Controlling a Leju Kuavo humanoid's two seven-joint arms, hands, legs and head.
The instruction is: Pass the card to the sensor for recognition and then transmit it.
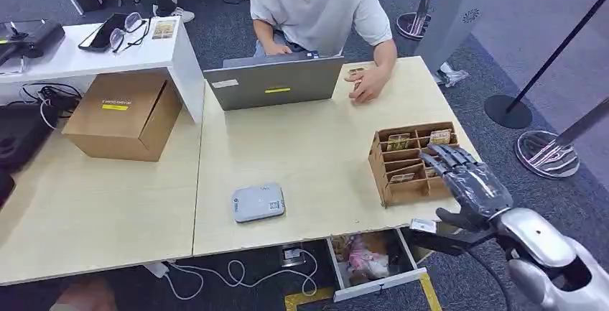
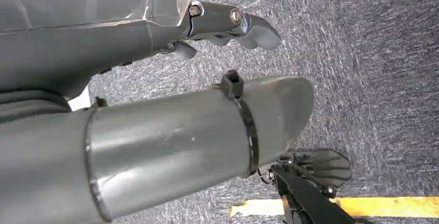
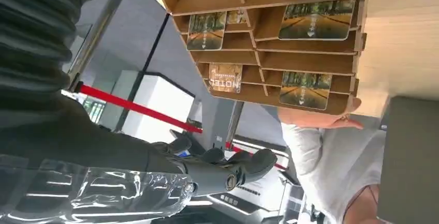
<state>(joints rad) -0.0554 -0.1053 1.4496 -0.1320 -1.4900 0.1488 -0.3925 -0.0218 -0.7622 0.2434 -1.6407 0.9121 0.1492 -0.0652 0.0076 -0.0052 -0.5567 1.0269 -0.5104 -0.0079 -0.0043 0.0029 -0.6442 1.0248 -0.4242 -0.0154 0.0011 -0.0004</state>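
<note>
A wooden card holder [image 1: 402, 190] stands on the right part of the table [image 1: 316, 146], with cards [image 1: 398, 141] upright in its slots. My right hand [image 1: 467, 178] hovers at the holder's right side, fingers stretched out toward the slots and holding nothing. The right wrist view shows the holder [image 3: 269, 53] and its printed cards [image 3: 316, 19] close up, with my fingers [image 3: 228, 169] apart from them. The grey sensor box [image 1: 258, 202] lies near the table's front edge, left of the holder. My left hand [image 2: 228, 25] hangs over carpet, empty, fingers loosely extended.
A person [image 1: 316, 2] sits behind an open laptop [image 1: 273, 81], one hand [image 1: 368, 85] resting on the table by a small card. A cardboard box [image 1: 126, 113] sits at the left. An open drawer [image 1: 370, 261] juts out below the front edge. Stanchion bases [image 1: 546, 154] stand at the right.
</note>
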